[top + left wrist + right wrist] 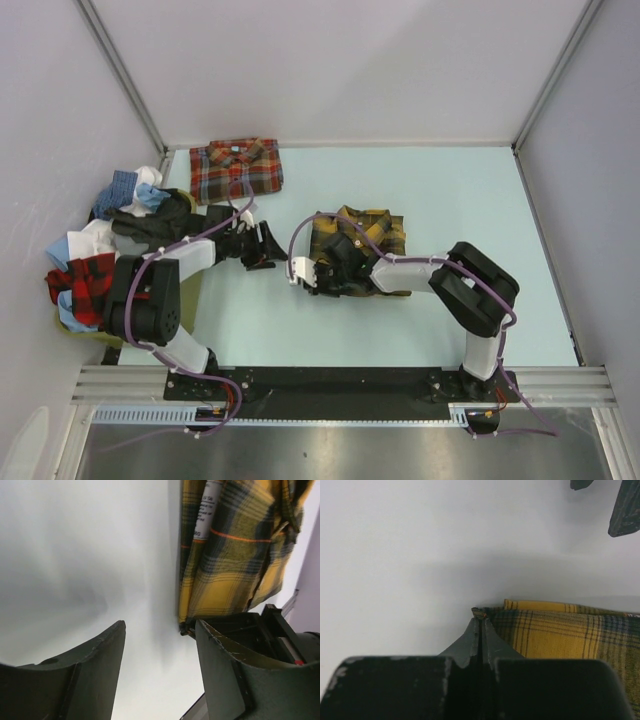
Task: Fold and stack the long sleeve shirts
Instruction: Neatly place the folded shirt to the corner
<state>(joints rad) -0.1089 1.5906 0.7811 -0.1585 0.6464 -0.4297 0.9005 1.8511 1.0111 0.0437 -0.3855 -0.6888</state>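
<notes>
Folding yellow shirt (385, 232), mid-worktop (450, 190). My right gripper (480, 622) is pinched tight on its near-left corner. Left gripper (160, 630) is spread wide, empty, just beside. Red-orange shirt (236, 168) lies folded far-left. Next, I reckon: left takes an edge, finish fold, stack.

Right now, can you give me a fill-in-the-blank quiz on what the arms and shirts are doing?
1. The right gripper is ____ on a corner of the yellow-and-black plaid shirt.
2. The left gripper is ____ and holds nothing.
3. The folded red-orange plaid shirt lies near the far ____ corner of the table.
Missing words: shut; open; left.
</notes>
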